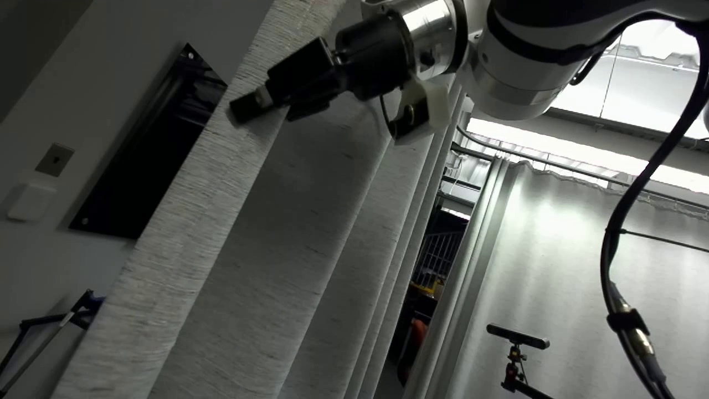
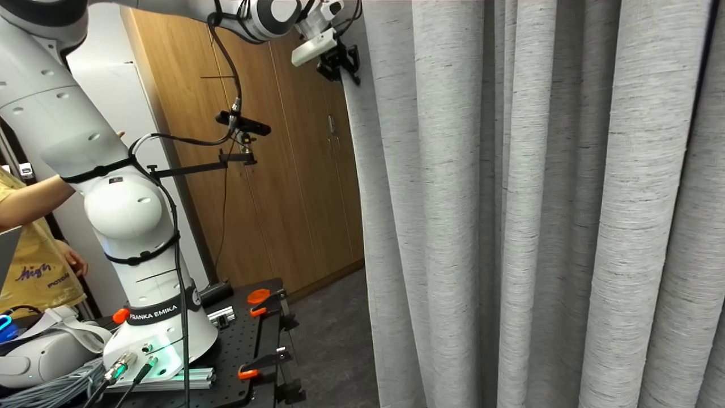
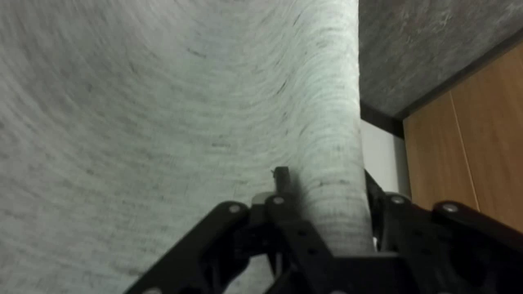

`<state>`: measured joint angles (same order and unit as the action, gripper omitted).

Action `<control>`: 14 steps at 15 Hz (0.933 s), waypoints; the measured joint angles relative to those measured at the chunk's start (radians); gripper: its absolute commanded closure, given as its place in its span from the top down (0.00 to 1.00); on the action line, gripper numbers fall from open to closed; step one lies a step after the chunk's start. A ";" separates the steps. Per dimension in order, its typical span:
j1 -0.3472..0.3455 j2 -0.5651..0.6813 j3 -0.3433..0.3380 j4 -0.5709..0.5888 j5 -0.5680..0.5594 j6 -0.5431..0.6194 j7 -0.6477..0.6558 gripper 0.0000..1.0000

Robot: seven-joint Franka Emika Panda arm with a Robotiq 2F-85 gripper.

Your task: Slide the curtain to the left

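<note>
In the wrist view, the edge of the curtain (image 3: 204,122) lies inside the gripper (image 3: 327,179), fingers (image 3: 282,179) parted; in an exterior view, the curtain (image 2: 447,198) extends right of the gripper; in an exterior view, one fingertip (image 1: 243,108) overlies the leftmost pleat (image 1: 171,266).

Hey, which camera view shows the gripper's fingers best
The wrist view: it shows the gripper close up, its fingers apart on either side of the edge of the curtain. Both exterior views show them at that edge, smaller and harder to tell apart.
</note>
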<state>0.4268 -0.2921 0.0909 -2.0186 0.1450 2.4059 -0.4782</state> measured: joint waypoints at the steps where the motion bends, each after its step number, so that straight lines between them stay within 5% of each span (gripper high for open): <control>1: -0.009 -0.003 -0.001 -0.006 0.000 -0.039 -0.007 0.81; 4: -0.044 -0.026 -0.006 -0.019 0.000 -0.123 -0.018 1.00; 14: -0.235 -0.275 -0.093 -0.120 -0.104 -0.249 0.013 1.00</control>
<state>0.1922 -0.5672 -0.0024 -2.1381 0.0408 2.1568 -0.4656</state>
